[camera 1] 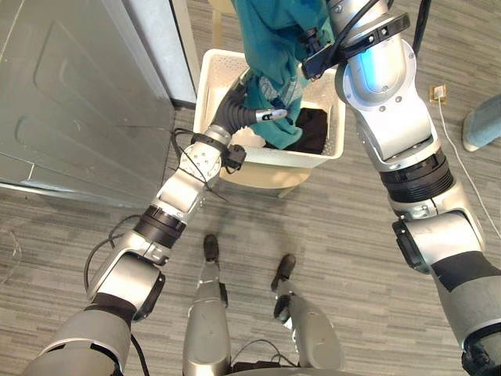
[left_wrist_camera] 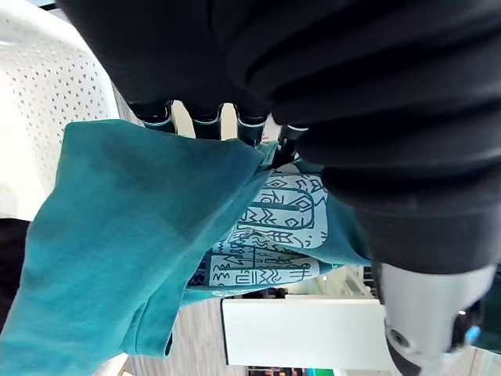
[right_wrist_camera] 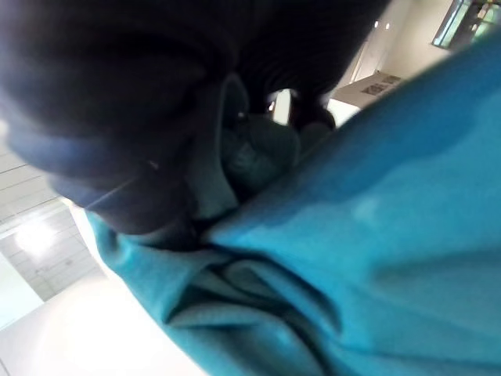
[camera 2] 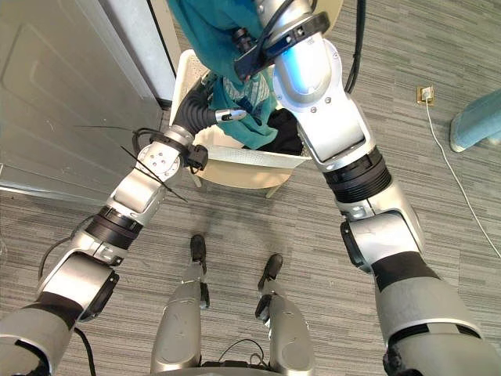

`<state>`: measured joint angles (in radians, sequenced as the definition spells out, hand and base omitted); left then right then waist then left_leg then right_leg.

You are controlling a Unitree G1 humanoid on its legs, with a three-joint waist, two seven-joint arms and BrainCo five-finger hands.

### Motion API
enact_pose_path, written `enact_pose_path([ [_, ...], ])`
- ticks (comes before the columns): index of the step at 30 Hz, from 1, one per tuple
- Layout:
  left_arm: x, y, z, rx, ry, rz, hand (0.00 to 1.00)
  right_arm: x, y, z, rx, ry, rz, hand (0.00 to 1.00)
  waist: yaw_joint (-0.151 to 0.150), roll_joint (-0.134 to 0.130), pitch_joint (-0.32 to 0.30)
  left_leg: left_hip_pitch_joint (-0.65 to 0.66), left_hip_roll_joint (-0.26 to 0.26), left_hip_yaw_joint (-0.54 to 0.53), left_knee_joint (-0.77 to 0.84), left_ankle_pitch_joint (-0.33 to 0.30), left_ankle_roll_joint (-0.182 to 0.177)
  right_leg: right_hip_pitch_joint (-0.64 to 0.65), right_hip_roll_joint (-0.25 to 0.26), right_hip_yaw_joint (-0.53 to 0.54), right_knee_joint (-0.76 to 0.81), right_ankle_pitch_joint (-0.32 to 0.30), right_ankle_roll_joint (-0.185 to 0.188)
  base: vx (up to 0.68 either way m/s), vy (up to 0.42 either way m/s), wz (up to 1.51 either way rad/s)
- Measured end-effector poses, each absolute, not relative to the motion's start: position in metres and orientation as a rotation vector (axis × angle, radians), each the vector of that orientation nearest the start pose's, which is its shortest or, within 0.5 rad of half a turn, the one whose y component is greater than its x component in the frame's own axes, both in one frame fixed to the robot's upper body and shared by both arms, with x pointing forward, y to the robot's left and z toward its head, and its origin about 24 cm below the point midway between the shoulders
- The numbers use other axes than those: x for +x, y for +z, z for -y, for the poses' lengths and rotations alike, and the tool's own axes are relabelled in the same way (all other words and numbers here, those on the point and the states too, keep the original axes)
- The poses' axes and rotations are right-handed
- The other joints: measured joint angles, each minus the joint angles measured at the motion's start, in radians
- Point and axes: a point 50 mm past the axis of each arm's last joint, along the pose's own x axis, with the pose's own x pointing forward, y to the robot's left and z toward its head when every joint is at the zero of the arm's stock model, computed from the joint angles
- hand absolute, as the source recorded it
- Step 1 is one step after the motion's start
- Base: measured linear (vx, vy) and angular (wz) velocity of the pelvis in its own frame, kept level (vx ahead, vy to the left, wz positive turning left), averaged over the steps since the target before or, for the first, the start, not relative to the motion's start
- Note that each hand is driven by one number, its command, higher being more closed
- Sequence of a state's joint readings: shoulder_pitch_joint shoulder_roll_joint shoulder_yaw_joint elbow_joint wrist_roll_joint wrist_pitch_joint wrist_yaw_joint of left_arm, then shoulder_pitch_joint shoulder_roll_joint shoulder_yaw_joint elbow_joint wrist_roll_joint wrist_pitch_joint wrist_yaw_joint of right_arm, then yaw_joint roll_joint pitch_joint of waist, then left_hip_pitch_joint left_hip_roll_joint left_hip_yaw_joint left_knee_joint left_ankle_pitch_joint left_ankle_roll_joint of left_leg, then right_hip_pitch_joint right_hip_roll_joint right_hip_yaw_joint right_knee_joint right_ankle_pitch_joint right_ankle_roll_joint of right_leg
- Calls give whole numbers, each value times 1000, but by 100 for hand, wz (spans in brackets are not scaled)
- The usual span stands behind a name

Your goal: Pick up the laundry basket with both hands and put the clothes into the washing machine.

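Holding shirt [camera 1: 270,39] above basket [camera 1: 206,82] | right hand [right_wrist_camera: 156,141] clenched on bunched cloth | left hand [camera 1: 258,115] below it, grip unclear | best: raise till hem clears rim

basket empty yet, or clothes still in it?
Not empty: a black garment lies in the laundry basket; the teal garment hangs over it.

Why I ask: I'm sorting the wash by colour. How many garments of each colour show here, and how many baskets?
teal garment: 1
black garment: 1
white laundry basket: 1
Total: 3
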<state>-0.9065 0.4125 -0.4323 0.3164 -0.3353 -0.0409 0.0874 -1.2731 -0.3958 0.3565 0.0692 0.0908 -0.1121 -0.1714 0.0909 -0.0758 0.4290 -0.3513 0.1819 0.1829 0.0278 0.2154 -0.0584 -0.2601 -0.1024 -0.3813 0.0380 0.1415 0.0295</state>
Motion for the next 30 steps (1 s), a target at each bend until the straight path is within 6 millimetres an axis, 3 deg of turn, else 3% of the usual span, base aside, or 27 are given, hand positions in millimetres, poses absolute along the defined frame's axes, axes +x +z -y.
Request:
enact_pose_path([
  [4, 365, 245, -85, 278, -370, 526, 0, 269, 396, 34, -315, 387, 1303, 100, -5, 0, 0, -35, 6, -6, 19, -2, 1, -32, -1, 0, 13, 2, -3, -63, -39, -2],
  [15, 367, 254, -77, 180, -354, 531, 0, 262, 394, 18, -246, 441, 1310, 100, -28, -3, 3, -44, 8, 19, 12, -2, 1, -69, -5, 29, 19, 6, -5, -55, -55, -9],
  [16, 367, 254, -76, 170, -354, 530, 100, 262, 394, 18, -246, 440, 1311, 100, -29, -3, 4, -44, 9, 20, 12, -2, 1, -70, -5, 29, 19, 6, -5, 7, -53, -7],
  [19, 366, 255, -76, 156, -353, 533, 100, 262, 395, 19, -242, 425, 1314, 100, -50, -3, 6, -44, 9, 22, 12, -2, 1, -72, -4, 30, 20, 6, -5, 17, -44, -2],
  [25, 361, 278, -62, 188, -355, 633, 100, 262, 402, 31, -215, 331, 1353, 100, -64, -3, 54, -44, 9, 28, 14, -2, 1, -77, -2, 34, 28, 6, -5, -13, -31, -2],
  [26, 361, 277, -61, 192, -348, 637, 100, 263, 401, 32, -211, 319, 1351, 0, -68, -3, 55, -44, 9, 30, 14, -2, 1, -78, -2, 35, 28, 6, -5, 0, 0, 0],
  [30, 360, 279, -56, 170, -322, 655, 100, 266, 401, 37, -219, 258, 1355, 0, -75, -3, 55, -44, 10, 35, 15, -3, 2, -81, -1, 41, 28, 6, -6, -23, -24, -3],
])
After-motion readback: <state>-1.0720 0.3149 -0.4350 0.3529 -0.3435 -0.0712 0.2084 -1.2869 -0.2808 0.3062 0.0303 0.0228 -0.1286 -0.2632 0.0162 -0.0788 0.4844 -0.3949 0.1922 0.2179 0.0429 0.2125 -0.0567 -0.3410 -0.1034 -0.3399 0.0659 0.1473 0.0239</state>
